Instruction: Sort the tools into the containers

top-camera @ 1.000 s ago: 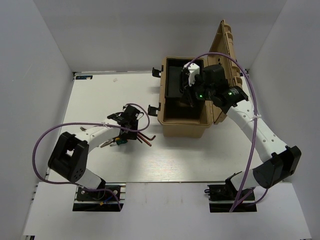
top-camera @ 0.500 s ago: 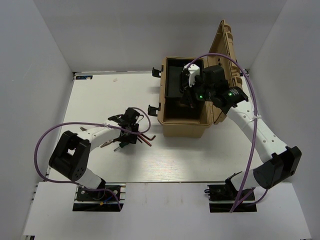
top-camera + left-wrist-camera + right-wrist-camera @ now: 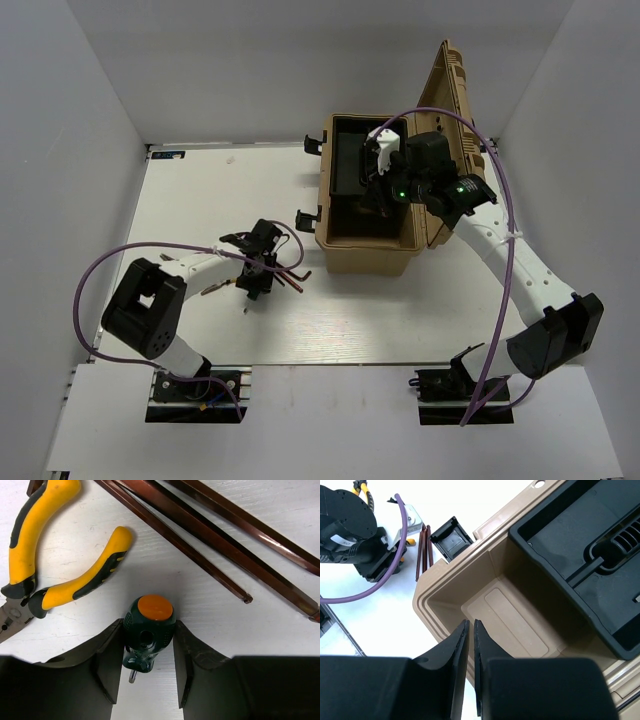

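A short green screwdriver (image 3: 149, 625) with an orange cap sits between my left gripper's (image 3: 149, 647) fingers, which press on both sides of its handle just above the white table. The yellow-handled pliers (image 3: 75, 585) lie to its left, open. Several dark-red hex keys (image 3: 200, 535) lie just beyond it. In the top view my left gripper (image 3: 260, 272) is over this pile, left of the tan toolbox (image 3: 365, 252). My right gripper (image 3: 471, 630) is shut and empty, hovering over the toolbox's bare floor (image 3: 520, 625); it also shows in the top view (image 3: 377, 192).
The toolbox lid (image 3: 450, 110) stands open at the back right. A black lift-out tray (image 3: 580, 545) fills the box's far half. Black latches (image 3: 305, 218) stick out from the box's left wall, close to the hex keys (image 3: 292, 276). Purple cables loop over both arms.
My left gripper has moved right and toward the near edge, over the tool pile, and now holds the screwdriver's handle. The right arm has stayed over the toolbox.
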{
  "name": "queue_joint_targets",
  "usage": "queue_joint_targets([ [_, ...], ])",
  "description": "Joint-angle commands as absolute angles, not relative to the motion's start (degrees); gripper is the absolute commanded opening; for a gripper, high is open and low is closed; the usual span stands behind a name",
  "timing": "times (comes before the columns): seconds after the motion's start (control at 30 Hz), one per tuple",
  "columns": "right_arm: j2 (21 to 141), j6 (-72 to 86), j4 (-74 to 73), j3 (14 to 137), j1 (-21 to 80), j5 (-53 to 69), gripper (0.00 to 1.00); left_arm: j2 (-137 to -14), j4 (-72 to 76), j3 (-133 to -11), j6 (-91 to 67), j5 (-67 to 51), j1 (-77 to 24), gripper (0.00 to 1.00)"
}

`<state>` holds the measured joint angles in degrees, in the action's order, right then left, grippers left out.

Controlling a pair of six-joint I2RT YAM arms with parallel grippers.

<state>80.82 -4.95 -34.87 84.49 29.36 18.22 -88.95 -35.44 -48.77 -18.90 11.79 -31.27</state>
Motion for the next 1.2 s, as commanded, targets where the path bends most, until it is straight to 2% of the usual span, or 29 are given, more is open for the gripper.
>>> queue_joint_targets([
  [0.0,78.66,-5.19,-32.78,83.76,29.44,19.25,0.14,-88.42,-35.16,-48.25,-19.34,10.55,-31.46,0.36],
  [0.1,78.22,-5.45,-32.87,83.32,29.36,19.6,0.2,-83.69,-37.0,-49.83,-19.86,10.55,-31.46,0.31],
  [0.13,78.14,-5.71,-33.22,83.32,29.36,19.6,0.27,-81.84,-38.48,-50.44,-20.47,10.55,-32.07,0.28],
  [0.17,78.05,-6.06,-33.57,83.32,29.36,20.12,0.46,-80.0,-39.28,-51.23,-20.48,10.55,-32.08,0.25],
  [0.2,78.13,-6.67,-33.66,83.41,29.36,20.56,0.52,-77.98,-40.07,-53.15,-21.0,10.55,-32.08,0.22],
  [0.27,78.05,-7.47,-34.19,83.32,29.36,20.57,0.57,-72.09,-41.13,-57.19,-21.01,9.84,-32.6,0.14],
  [0.33,78.22,-7.91,-34.28,83.32,29.36,19.52,0.51,-69.18,-40.44,-60.02,-20.31,8.01,-32.61,0.09],
  [0.37,78.22,-8.17,-34.36,83.41,29.44,18.9,0.32,-67.6,-39.04,-61.6,-20.3,7.39,-32.61,0.07],
  [0.43,78.31,-8.26,-34.1,83.41,29.27,16.44,0.09,-67.59,-36.84,-66.25,-18.46,4.41,-33.13,0.02],
  [0.47,77.53,-8.26,-33.84,83.5,29.18,15.83,0.0,-68.55,-33.26,-67.66,-17.67,3.35,-33.13,0.02],
  [0.63,78.4,-8.17,-32.87,84.73,29.27,4.59,0.0,-76.36,-18.83,-75.93,-15.73,-5.44,-33.13,0.0],
  [0.67,78.31,-8.09,-31.91,84.9,29.35,-3.17,0.0,-78.38,-16.29,-78.9,-15.73,-7.28,-33.13,0.0],
  [0.73,77.96,-7.73,-31.12,85.25,29.18,-7.8,0.0,-85.12,-10.3,-82.34,-16.6,-10.8,-33.13,0.0],
  [0.77,77.78,-7.73,-30.07,85.08,29.27,-13.91,0.0,-87.51,-8.46,-85.49,-17.22,-11.94,-33.13,0.0],
  [0.9,76.03,-8.87,-27.16,82.63,28.74,-19.07,0.0,-98.41,2.6,-92.18,-22.4,-17.22,-33.13,0.0],
  [1.17,74.53,-9.4,-25.49,79.98,28.21,-18.99,0.0,-119.86,6.06,-113.62,-30.58,-21.18,-33.66,0.02],
])
